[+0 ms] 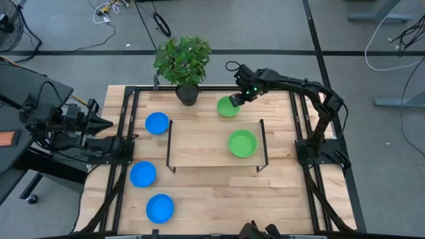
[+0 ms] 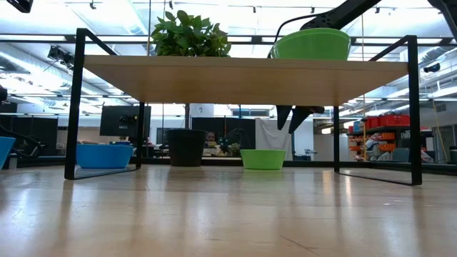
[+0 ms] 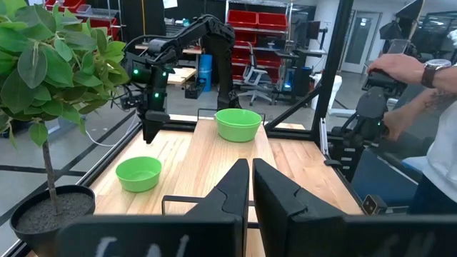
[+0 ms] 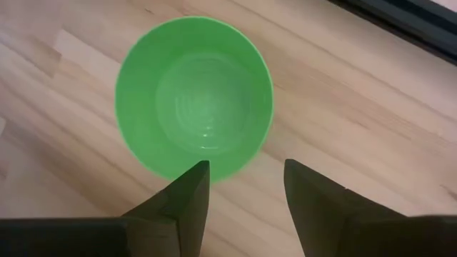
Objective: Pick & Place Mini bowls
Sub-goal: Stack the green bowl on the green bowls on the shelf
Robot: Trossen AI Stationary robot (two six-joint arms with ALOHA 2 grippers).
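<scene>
My right end effector (image 4: 243,187) hangs with fingers spread and empty over a small round bright green plastic bowl (image 4: 194,97) resting on the wooden bench (image 4: 357,107); left end effector (image 3: 250,187) closed, empty.

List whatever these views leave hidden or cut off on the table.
- Low view: the blue bowl is cut by the picture's edge; the shelf top is seen edge-on.
- High view: the plant's leaves hide the top of its pot.
</scene>
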